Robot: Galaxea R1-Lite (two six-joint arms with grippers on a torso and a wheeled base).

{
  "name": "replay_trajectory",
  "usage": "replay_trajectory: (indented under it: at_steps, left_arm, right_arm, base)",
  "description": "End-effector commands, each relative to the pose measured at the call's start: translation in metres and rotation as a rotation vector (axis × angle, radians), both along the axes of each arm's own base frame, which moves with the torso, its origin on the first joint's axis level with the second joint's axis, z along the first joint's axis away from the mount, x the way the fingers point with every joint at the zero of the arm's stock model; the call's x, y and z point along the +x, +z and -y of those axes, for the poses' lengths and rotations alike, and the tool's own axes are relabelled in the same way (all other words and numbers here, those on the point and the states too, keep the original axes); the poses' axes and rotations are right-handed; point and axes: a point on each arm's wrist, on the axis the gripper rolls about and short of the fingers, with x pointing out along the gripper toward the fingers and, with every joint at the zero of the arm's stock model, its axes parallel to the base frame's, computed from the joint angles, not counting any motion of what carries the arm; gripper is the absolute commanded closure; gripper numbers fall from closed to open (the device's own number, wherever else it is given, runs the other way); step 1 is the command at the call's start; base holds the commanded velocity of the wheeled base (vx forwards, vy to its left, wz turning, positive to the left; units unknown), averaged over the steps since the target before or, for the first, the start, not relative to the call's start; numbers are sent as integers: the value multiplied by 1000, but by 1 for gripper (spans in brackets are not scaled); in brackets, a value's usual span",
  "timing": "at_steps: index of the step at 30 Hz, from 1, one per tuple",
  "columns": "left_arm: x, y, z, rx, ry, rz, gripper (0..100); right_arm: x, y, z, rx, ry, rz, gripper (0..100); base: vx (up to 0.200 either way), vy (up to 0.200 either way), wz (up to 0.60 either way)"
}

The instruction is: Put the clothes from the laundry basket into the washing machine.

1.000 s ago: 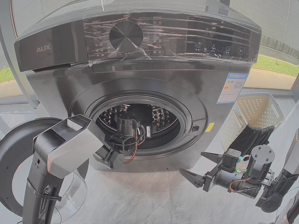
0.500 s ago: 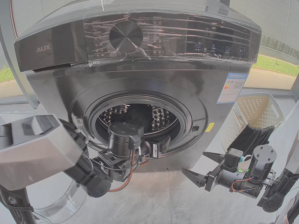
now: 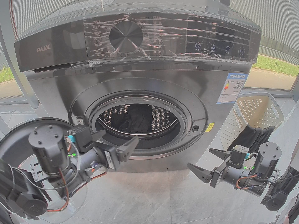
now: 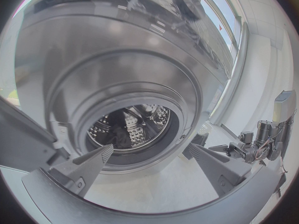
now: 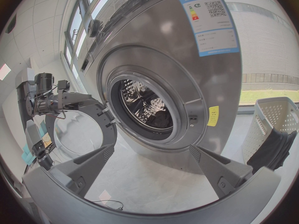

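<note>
Change: a second ago my left claw [image 3: 121, 134] was deep in the drum mouth. It has since pulled out and back to the left, and now sits in front of the open door [image 3: 14, 139].
Change, drum: with my arm out of the way, a dark garment [image 3: 134, 119] shows lying inside the drum [image 3: 162, 117].
Change, right side: my right claw [image 3: 199, 157] has drifted only a little to the right.
Floor: the floor [image 3: 155, 196] is pale, glossy and marbled, and the machine and basket stand on it.
Room: there are window panes behind the machine, with grass and a path outside at the far right.
Washing machine: the washing machine [image 3: 174, 81] is a grey front-loader with clear film over its control panel. Its door is swung open to the left.
Laundry basket: the white, perforated laundry basket [image 3: 261, 108] stands just right of the machine. A black cloth [image 3: 253, 136] is draped over its near rim.
Left arm: it is low at the near left. The claw points right toward the lower-left rim of the mouth, fingers spread wide with nothing between them.
Right arm: it is low at the near right, in front of the basket. The claw points left, fingers spread and empty.
</note>
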Motion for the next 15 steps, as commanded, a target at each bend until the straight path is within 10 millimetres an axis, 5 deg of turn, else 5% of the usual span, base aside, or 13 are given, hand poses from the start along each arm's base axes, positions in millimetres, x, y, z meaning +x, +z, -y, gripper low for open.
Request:
replay_trajectory:
  at_steps: [1, 6, 15]
  left_arm:
    - [-23, 13, -24, -30, 37, 53, 0]
    - [-27, 7, -34, 6, 67, 43, 0]
    - [-38, 2, -44, 36, 111, 47, 0]
  right_arm:
    - [0, 9, 11, 14, -46, 32, 0]
    - [4, 15, 24, 7, -146, 59, 0]
    - [-10, 19, 45, -16, -198, 79, 0]
  base:
    - [0, 0, 0]
    - [0, 0, 0]
    - [-200, 0, 0]
